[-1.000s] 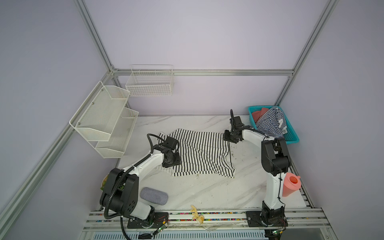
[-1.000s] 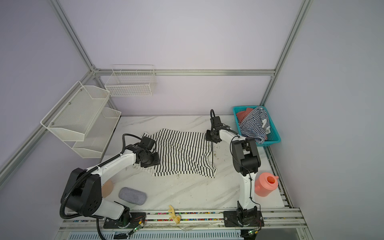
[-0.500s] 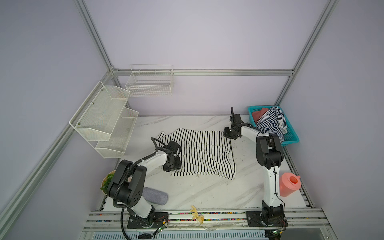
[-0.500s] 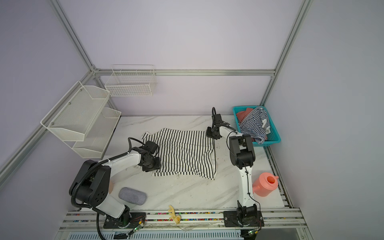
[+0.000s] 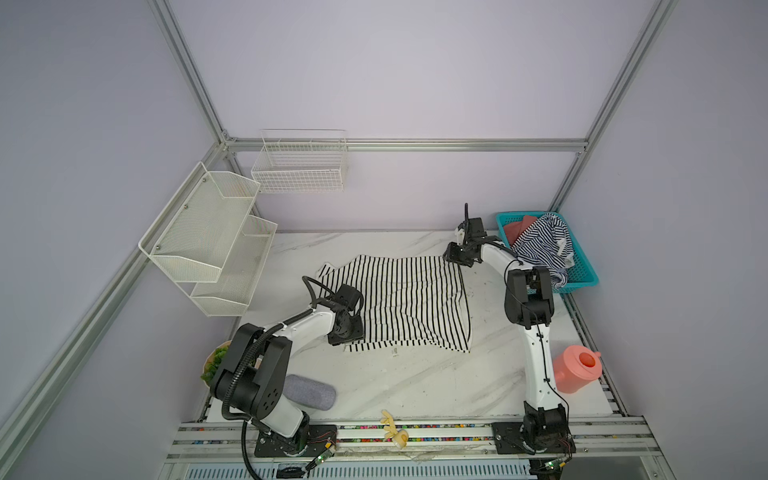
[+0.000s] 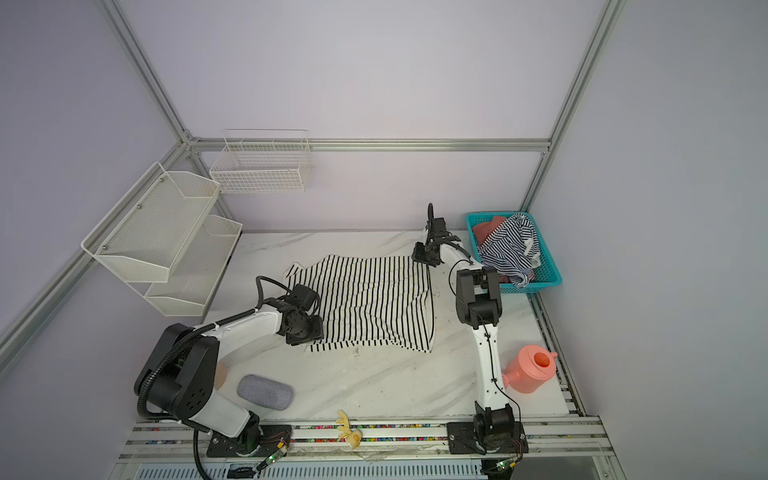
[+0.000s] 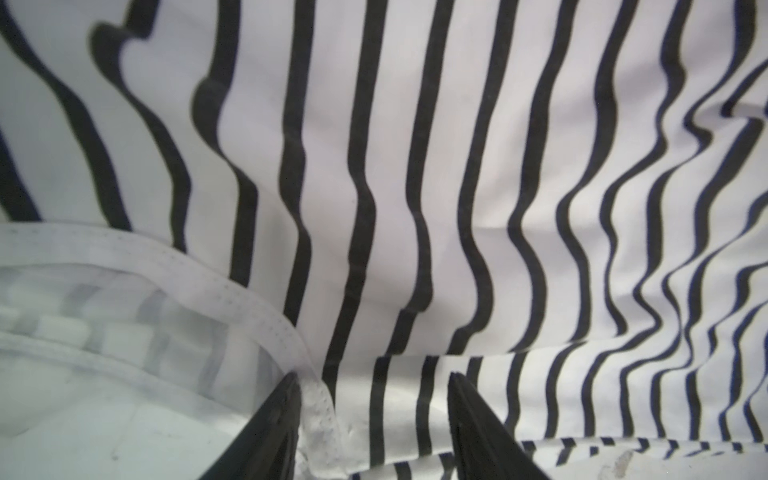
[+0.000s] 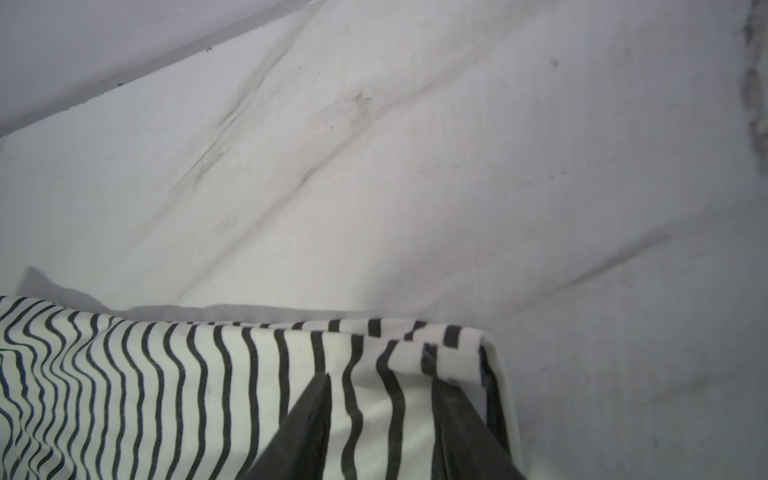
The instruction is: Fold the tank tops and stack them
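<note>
Nearest the rig, the left gripper [image 7: 374, 378] is set at the near-left corner of the white black-striped tank top [image 5: 411, 299]. Over the last second it has been drawn a little toward the front edge of the marble table [image 5: 415, 386]. In the left wrist view its jaws are seen spread. The white trim [image 7: 232, 299] lies slack against one finger and striped cloth lies flat in the gap, so nothing is pinched.

The top itself is laid out in the middle of the table, with its stripes running front to back and some ripples left toward its right side. Its right edge is straighter than a second ago.

At the far-right corner of the cloth, the right gripper [image 8: 380, 380] has been carried slightly toward the back wall. Its jaws are held apart over a small turned-over corner, which is judged to be lying free rather than gripped.

Farthest off, the navy-and-white striped tank top [image 5: 540, 245] is heaped in the teal basket [image 5: 584, 274], well apart from both grippers.

The spreading step is therefore judged to be ending. The first top is flattened but not yet folded, the second is not yet fetched, and nothing is stacked.
</note>
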Tool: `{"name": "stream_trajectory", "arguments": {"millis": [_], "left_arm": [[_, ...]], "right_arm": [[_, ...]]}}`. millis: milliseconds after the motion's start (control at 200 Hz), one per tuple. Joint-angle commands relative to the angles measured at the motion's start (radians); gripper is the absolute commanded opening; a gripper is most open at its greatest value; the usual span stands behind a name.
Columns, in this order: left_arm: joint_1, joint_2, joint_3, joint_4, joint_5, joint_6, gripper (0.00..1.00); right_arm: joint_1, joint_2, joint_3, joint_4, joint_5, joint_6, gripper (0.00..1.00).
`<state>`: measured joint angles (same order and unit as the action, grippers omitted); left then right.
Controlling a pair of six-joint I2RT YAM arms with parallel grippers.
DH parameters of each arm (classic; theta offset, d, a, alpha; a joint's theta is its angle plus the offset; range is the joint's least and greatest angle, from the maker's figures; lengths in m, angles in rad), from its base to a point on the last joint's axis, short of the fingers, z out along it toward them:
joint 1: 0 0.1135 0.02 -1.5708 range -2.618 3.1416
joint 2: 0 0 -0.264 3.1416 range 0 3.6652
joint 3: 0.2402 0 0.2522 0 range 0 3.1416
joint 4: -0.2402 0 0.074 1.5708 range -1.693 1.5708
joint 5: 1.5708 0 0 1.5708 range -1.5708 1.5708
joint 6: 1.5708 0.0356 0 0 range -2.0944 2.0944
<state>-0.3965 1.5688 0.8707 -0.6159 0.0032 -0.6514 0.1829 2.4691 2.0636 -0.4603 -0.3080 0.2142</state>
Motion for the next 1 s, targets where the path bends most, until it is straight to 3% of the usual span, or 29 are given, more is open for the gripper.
{"name": "stream_trajectory", "arguments": {"millis": [0,95,225,455,675,995], "left_arm": [[-0.029,-0.055,0.058,-0.060,0.031,-0.021,0.61],[-0.034,-0.113,0.100,-0.104,0.006,-0.015,0.62],[-0.033,-0.205,0.130,-0.187,-0.054,0.009,0.63],[-0.034,-0.232,0.068,-0.218,-0.058,0.036,0.60],[-0.034,-0.202,-0.004,-0.156,-0.018,0.032,0.59],[-0.033,-0.129,-0.034,-0.108,-0.031,0.009,0.57]], "right_arm": [[-0.008,-0.024,-0.008,-0.091,-0.009,-0.060,0.46],[-0.007,-0.151,-0.100,-0.070,-0.009,-0.081,0.46],[0.006,-0.393,-0.349,-0.001,0.008,-0.047,0.46],[0.112,-0.776,-0.757,-0.008,0.125,0.065,0.28],[0.265,-0.899,-0.942,-0.100,0.209,0.187,0.25],[0.291,-1.062,-1.105,-0.162,0.268,0.318,0.24]]}}
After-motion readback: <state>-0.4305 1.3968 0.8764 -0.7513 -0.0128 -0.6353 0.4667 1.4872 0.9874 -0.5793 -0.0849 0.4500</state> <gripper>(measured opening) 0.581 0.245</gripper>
